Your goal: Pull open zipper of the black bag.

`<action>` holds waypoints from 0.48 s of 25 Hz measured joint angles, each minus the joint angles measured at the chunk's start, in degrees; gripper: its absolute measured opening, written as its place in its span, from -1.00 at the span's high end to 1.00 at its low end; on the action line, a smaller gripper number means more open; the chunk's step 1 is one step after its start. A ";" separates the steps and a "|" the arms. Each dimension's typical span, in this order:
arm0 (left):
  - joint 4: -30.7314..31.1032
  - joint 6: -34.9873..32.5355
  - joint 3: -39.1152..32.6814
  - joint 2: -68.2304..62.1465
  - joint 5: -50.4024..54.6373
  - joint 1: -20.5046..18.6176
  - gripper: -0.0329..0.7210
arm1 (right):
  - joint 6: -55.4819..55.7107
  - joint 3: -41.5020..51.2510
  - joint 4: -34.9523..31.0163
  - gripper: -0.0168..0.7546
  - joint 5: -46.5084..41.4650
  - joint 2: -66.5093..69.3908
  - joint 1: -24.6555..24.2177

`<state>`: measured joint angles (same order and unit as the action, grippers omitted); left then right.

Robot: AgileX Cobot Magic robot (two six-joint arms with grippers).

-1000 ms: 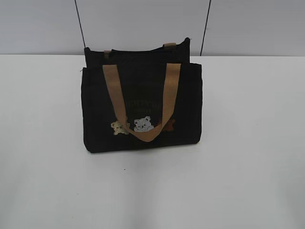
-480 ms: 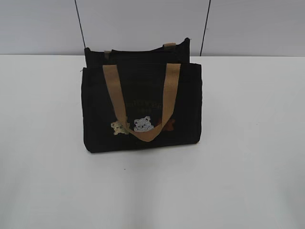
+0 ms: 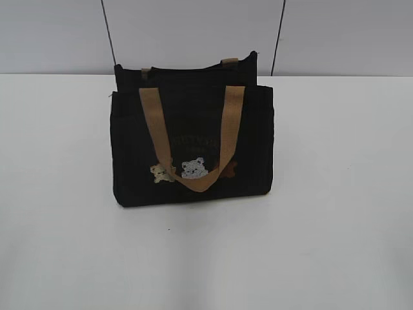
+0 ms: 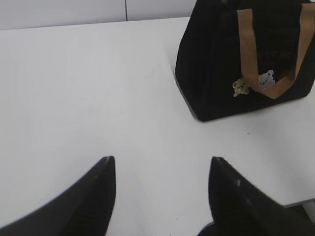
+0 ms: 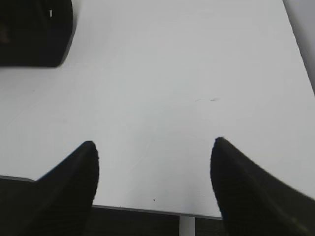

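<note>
Black bag [image 3: 191, 145] stood upright mid-tabletop [image 3: 335, 194], tan handle [image 3: 193, 135] draped down its front, bare white surface on every side, zipper along the top edge not made out, left gripper [image 4: 161, 189] and right gripper [image 5: 153, 174] both spread wide, nothing held, well apart from the bag, near the tabletop's front edge.

Layout: bag on counter, centre of the exterior frame.
The black bag [image 3: 191, 145] stands upright on the counter [image 3: 335, 213], before the wall [image 3: 193, 32]; each end effector, left [image 4: 162, 169] and right [image 5: 153, 152], lies well apart from it.
</note>
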<state>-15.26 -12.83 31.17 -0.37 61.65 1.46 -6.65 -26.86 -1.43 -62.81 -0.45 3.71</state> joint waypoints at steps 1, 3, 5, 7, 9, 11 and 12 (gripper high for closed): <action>0.00 0.00 0.00 0.56 0.00 -0.41 -0.28 | 0.02 0.00 0.00 -0.44 0.00 0.00 -0.65; 0.00 0.00 0.00 0.61 0.00 -0.75 -0.27 | 0.02 0.00 -0.03 -0.44 0.00 0.00 -1.95; 0.00 0.00 0.00 0.61 0.00 -0.80 -0.25 | 0.07 0.00 -0.03 -0.44 0.00 0.00 -2.74; 0.00 0.00 0.00 0.61 0.00 -0.80 -0.25 | 0.07 0.00 -0.08 -0.44 0.00 0.00 -3.19; 0.00 0.00 0.00 0.61 0.00 -0.80 -0.25 | 0.07 0.00 -0.16 -0.44 0.00 0.00 -3.26; 0.00 0.00 0.00 0.61 0.00 -0.80 -0.25 | 0.07 0.00 -0.22 -0.44 0.00 0.00 -3.26; 0.00 0.00 0.00 0.61 0.00 -0.80 -0.25 | 0.07 0.00 -0.22 -0.44 0.00 0.00 -3.26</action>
<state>-15.26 -12.83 31.17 0.23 61.65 0.66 -6.59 -26.86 -1.66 -62.81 -0.45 0.45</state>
